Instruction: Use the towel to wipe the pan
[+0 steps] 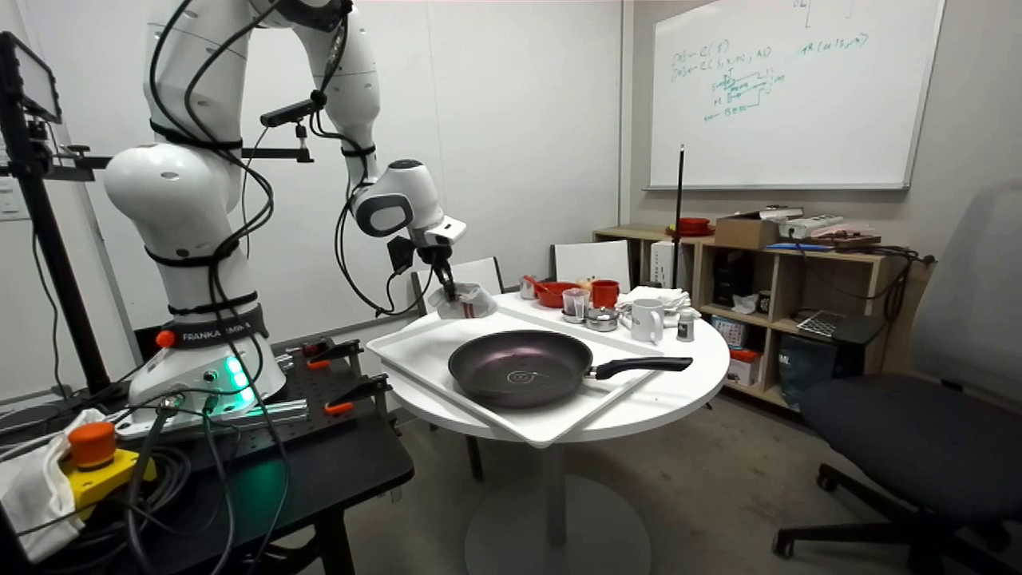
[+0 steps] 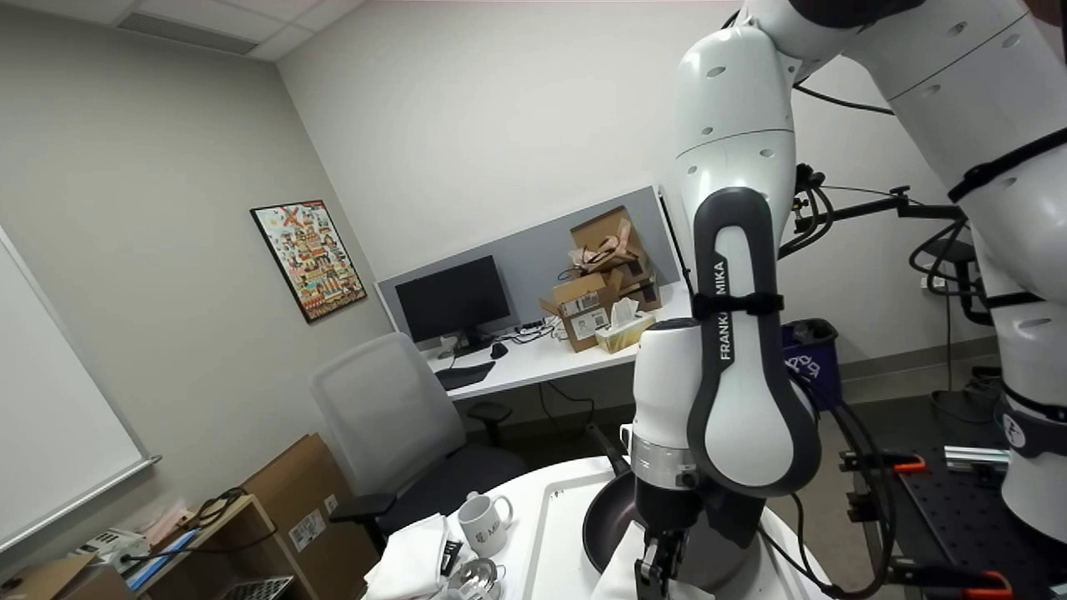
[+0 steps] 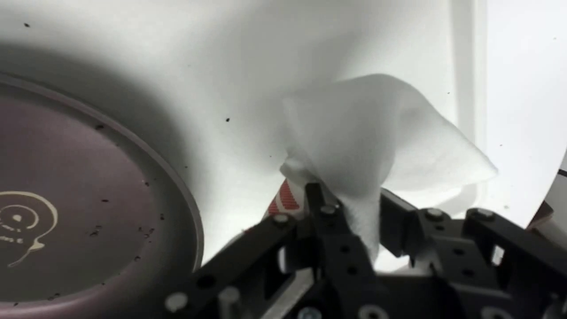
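- In an exterior view, a wide, shallow black frying pan (image 1: 511, 359) is set on a white tray (image 1: 419, 351), which is laid on a round white table (image 1: 707, 339); the pan's long black handle (image 1: 645, 366) is pointed to 3 o'clock.
- A white robot arm (image 1: 363, 88) is mounted at 9 o'clock from the pan, and its gripper (image 3: 352, 199) is held angled down at 11 o'clock, near the pan.
- A white towel (image 3: 345, 128) with red stripes is pinched between the gripper's fingers (image 3: 330, 230); in the wrist view its loose folds are fanned from 12 to 2 o'clock beyond the grip, and the stripes are seen at 9 o'clock.
- In the wrist view the pan is shown at 9 o'clock from the gripper, with a band of tray seen between pan and towel; whether the tray is touched by the towel cannot be told.
- Dark specks (image 3: 105, 200) are scattered inside the pan, and a few on the tray.
- A white mug (image 1: 645, 321), a red bowl (image 1: 555, 295), a red cup (image 1: 605, 294) and white cloths (image 1: 656, 296) are grouped on the table between 1 and 2 o'clock from the pan.
- In an exterior view where a monitor (image 2: 454, 298) is placed on a desk (image 2: 535, 367), the pan is partly hidden by the arm, its handle aimed at 11 o'clock.
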Motion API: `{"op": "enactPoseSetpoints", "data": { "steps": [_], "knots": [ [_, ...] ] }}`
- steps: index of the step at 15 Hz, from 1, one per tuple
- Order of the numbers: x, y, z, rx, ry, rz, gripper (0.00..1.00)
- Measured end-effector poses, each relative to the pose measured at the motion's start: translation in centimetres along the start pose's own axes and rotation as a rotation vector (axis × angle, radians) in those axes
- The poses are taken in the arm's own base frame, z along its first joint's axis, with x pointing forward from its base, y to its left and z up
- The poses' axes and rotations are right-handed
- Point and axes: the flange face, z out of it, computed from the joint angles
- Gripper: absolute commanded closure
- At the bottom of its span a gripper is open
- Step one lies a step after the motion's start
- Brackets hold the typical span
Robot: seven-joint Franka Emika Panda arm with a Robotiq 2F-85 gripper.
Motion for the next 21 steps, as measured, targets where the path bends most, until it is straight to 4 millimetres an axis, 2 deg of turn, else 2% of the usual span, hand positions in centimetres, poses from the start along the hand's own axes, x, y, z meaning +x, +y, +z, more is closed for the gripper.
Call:
{"op": "enactPoseSetpoints", "data": {
  "steps": [4,8,11,14,21],
  "knots": [
    [1.0,-1.3,0.0,0.012,-0.034,-0.009,0.96],
    [3.5,0.5,1.1,-0.029,-0.120,0.024,0.96],
    [5.5,2.1,2.8,-0.063,-0.206,0.037,0.96],
    [7.0,2.5,5.0,-0.090,-0.282,0.039,0.96],
    [8.2,-0.2,9.7,-0.142,-0.431,0.038,0.96]
  ]
}}
